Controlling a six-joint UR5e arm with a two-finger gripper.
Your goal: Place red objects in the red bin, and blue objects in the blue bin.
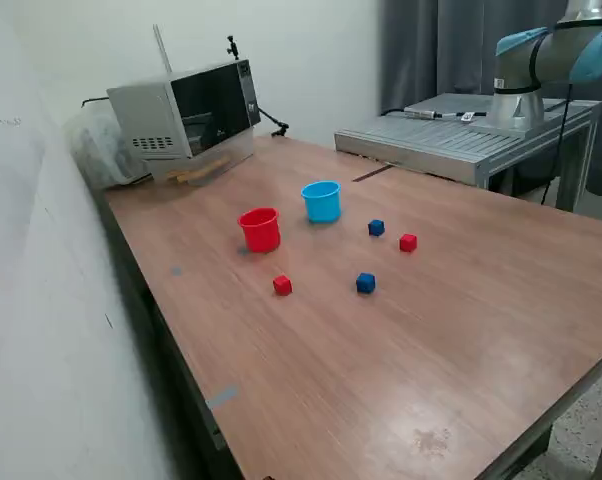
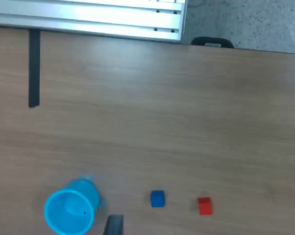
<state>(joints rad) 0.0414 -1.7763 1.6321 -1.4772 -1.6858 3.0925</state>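
No writing can be read anywhere. On the wooden tabletop [image 1: 461,330] stand a red cup [image 1: 260,229] and a light blue cup [image 1: 321,201], side by side, both upright. Two red cubes [image 1: 282,285] [image 1: 408,242] and two dark blue cubes [image 1: 366,283] [image 1: 376,228] lie scattered near them. The end effector is wide open.

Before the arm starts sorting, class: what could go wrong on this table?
The red cup and blue cup stand close together, so a cube could drop into the wrong one. A blue cube and a red cube sit near each other; grabbing one might nudge the other. Both cups are light and could tip.
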